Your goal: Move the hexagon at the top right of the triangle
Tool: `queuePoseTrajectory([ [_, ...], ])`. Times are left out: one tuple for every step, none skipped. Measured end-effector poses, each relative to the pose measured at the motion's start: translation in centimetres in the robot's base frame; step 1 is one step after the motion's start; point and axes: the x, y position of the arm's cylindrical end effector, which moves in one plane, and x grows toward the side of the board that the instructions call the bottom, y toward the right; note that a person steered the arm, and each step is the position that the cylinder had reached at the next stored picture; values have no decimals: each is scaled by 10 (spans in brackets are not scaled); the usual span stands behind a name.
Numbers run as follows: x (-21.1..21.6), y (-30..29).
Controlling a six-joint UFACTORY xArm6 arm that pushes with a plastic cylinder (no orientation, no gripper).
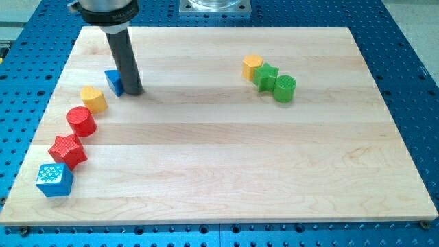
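Observation:
The yellow heart (92, 99) lies at the view's left on the wooden board (226, 158). The blue triangle (114, 82) sits just above and to the right of it, a small gap apart. My tip (134, 92) stands against the triangle's right side, with the dark rod rising from it toward the view's top. The rod hides part of the triangle's right edge. The heart is to the lower left of my tip, with the triangle between them.
A red cylinder (81, 121), a red star (67, 151) and a blue cube (53, 180) run in a curve down the left edge. A yellow hexagon (252, 66), a green star (265, 75) and a green cylinder (284, 88) cluster at the upper right.

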Motion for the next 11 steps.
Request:
queuePoseTrajectory([
  [-1, -11],
  [-6, -17],
  [-22, 17],
  [-72, 115],
  [-119, 239],
  [-91, 331],
  [-45, 286],
  [-58, 201],
  [-54, 198],
  [-49, 143],
  [-85, 90],
])
